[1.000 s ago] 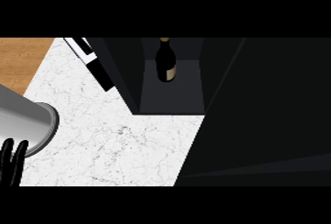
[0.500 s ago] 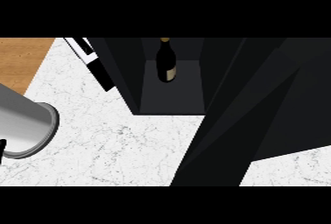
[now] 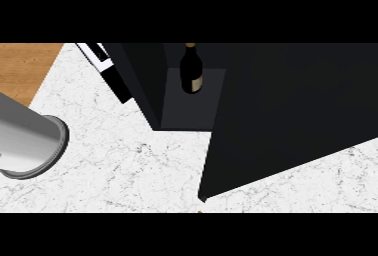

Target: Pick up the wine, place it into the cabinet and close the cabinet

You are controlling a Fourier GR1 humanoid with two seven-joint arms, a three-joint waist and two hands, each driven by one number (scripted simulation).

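Wine in cabinet; door part-swung.

Wine [image 3: 192, 75] stands upright inside the cabinet [image 3: 188, 107], upper centre of frame. Door [image 3: 295, 115], the big dark panel at right, hangs over the worktop [image 3: 125, 165]. No hand in view, state untellable. Judgement: push the door steadily through, clear of the bottle.

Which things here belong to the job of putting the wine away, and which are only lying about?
Belong to the job:
wine bottle, standing inside the cabinet
cabinet
cabinet door, partly swung

Only lying about:
grey canister, at left edge
marble counter
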